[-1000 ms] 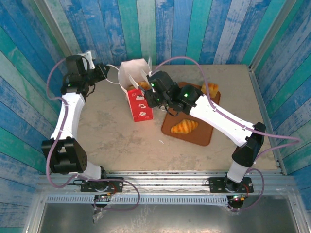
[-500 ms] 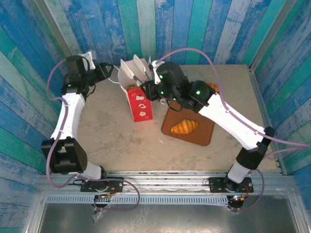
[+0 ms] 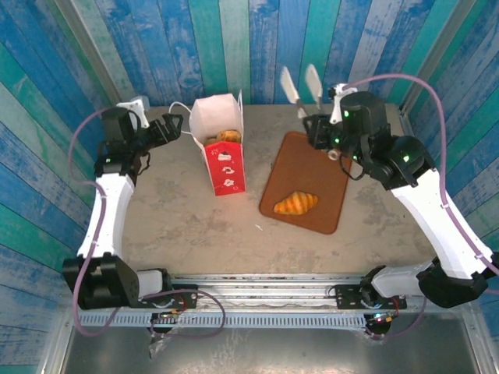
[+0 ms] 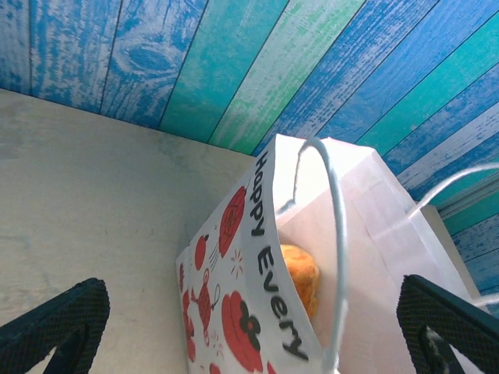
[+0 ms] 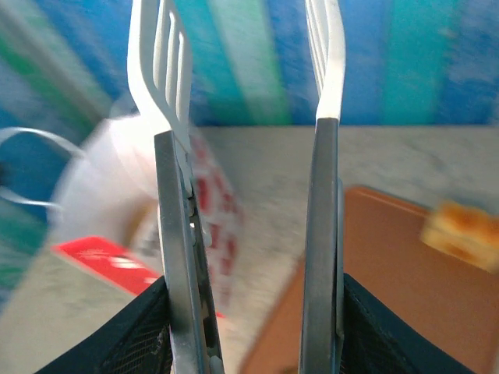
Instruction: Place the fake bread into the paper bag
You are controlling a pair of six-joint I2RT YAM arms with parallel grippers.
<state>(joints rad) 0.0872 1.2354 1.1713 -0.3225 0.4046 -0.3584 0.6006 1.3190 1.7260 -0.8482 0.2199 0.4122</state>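
The right gripper [image 5: 251,327] is clamped on a pair of tongs [image 5: 321,234], whose white tips stand parted and empty, raised above the far end of the brown tray [image 3: 308,167]. The left gripper [image 3: 173,126] is spread wide on nothing, just beside the cord handle [image 4: 337,234] of the upright paper bag [image 3: 224,167]. Some fake bread [image 3: 226,136] lies in the bag, while a croissant [image 3: 295,203] and a blurred squarish bun [image 5: 460,230] rest on the tray. The step is judged to fall between loads: next, lower the tongs astride a tray piece, squeeze, and carry it to the bag mouth.
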